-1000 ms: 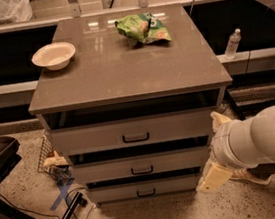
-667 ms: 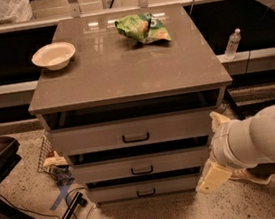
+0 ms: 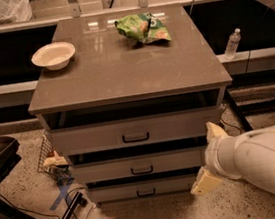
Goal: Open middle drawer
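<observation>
The gripper [image 3: 209,156] is held spread and empty, just beside the right end of the middle drawer [image 3: 105,170]. The print on the green snack bag [image 3: 143,28] cannot be read

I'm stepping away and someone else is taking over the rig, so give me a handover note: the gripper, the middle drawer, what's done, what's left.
Gripper: open, holding nothing, low beside the right end of the middle drawer, well away from its handle.
Middle drawer: looks shut. The small dark handle at the centre of its front is untouched.
Done: nothing on the drawer yet.
Left: bring the gripper left to the handle, close on it, then pull the drawer straight out.
</observation>
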